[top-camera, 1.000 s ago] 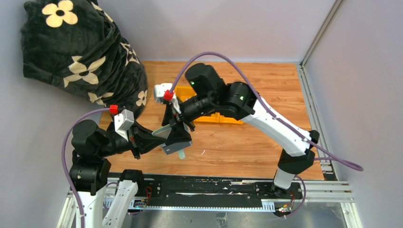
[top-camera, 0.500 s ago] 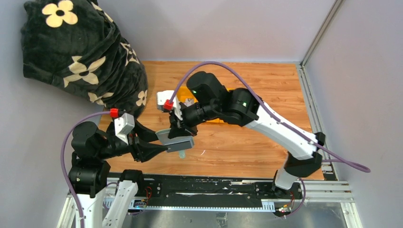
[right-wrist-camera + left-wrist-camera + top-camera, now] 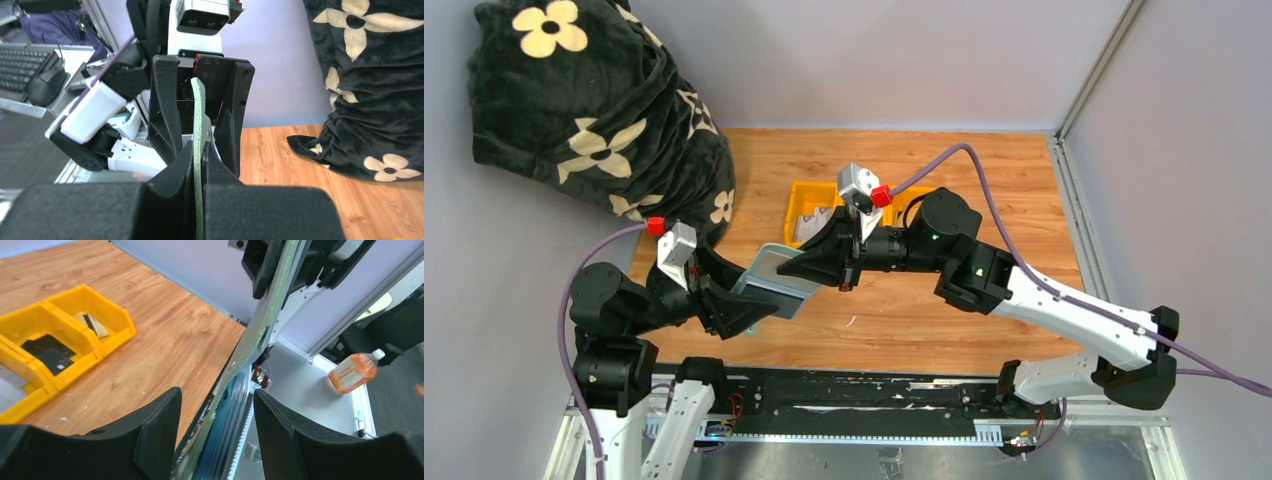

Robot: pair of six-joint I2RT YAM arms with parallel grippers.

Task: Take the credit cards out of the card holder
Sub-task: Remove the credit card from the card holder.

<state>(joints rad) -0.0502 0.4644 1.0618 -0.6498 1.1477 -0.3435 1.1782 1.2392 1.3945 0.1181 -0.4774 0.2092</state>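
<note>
The sage-green card holder [image 3: 774, 282] hangs above the table's front left, between the two arms. My right gripper [image 3: 812, 266] is shut on its thin green cover [image 3: 198, 112], which runs edge-on between the pads. My left gripper [image 3: 216, 396] stands open around the holder's other end. Its light blue leaves [image 3: 227, 440] lie in the gap, apart from both fingers [image 3: 152, 427]. Black credit cards [image 3: 47, 352] and a tan one [image 3: 92, 325] lie in the yellow tray [image 3: 806, 192]. Cards inside the holder are hidden.
A black blanket with cream flowers [image 3: 594, 110] is heaped at the back left, close to the tray. An orange bottle [image 3: 356, 371] lies off the table beyond the front rail. Bare wood lies to the right of the tray.
My left gripper has opened and let go of the card holder. My right gripper has shut on it, and the right arm has swung rightward, tilting the holder up.
</note>
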